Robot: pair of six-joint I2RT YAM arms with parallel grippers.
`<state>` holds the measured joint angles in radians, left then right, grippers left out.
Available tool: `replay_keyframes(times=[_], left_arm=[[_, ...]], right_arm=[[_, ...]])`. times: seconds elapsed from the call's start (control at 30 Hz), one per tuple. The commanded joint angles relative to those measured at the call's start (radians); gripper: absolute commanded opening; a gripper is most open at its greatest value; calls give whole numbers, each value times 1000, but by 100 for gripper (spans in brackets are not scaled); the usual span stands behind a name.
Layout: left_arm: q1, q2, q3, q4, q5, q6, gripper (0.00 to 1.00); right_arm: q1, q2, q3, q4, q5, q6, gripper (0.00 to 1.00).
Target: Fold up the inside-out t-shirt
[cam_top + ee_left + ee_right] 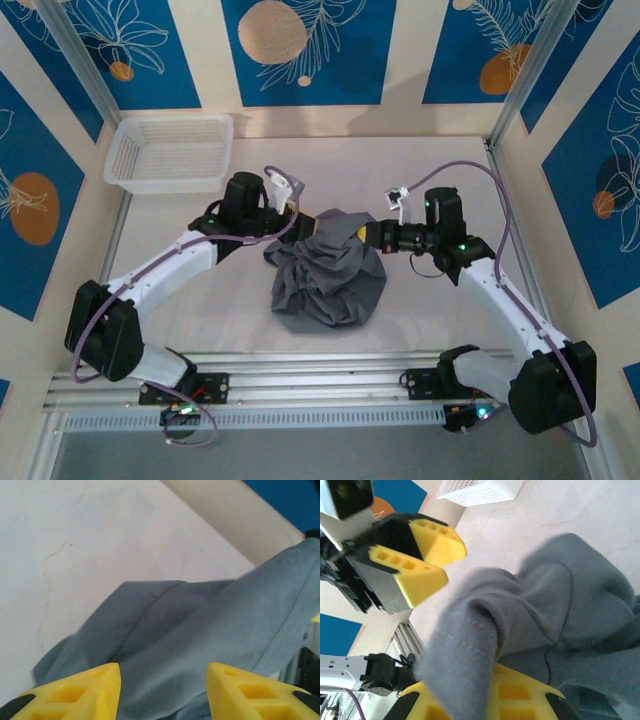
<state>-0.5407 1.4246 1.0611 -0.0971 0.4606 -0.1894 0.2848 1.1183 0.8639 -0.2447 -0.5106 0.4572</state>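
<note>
The inside-out t-shirt (pixel 328 282) is a dark grey bunched heap in the middle of the table. Both grippers meet at its far top edge. My left gripper (pixel 306 222) reaches in from the left. In the left wrist view its yellow fingers (pixel 95 692) stand apart, and the t-shirt (pixel 200 625) runs loose across the gap of the left gripper (pixel 164 692). My right gripper (pixel 366 232) comes from the right, shut on a fold of the t-shirt (pixel 470 645) that drapes over its yellow finger (pixel 520 695). The right wrist view also shows the left gripper (pixel 447 562) open, just above the raised fold.
A white mesh basket (pixel 170 152) stands at the back left corner of the table. Patterned walls close in the back and both sides. A metal rail (pixel 320 375) with both arm bases runs along the near edge. Bare table (pixel 440 320) lies around the heap.
</note>
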Motion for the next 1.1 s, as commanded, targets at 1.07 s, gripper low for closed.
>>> replay_keyframes(times=[1.07], left_arm=[[-163,89,14,103,-428,-158,35]], right_arm=[[79,114,136,-106,35,58,0]])
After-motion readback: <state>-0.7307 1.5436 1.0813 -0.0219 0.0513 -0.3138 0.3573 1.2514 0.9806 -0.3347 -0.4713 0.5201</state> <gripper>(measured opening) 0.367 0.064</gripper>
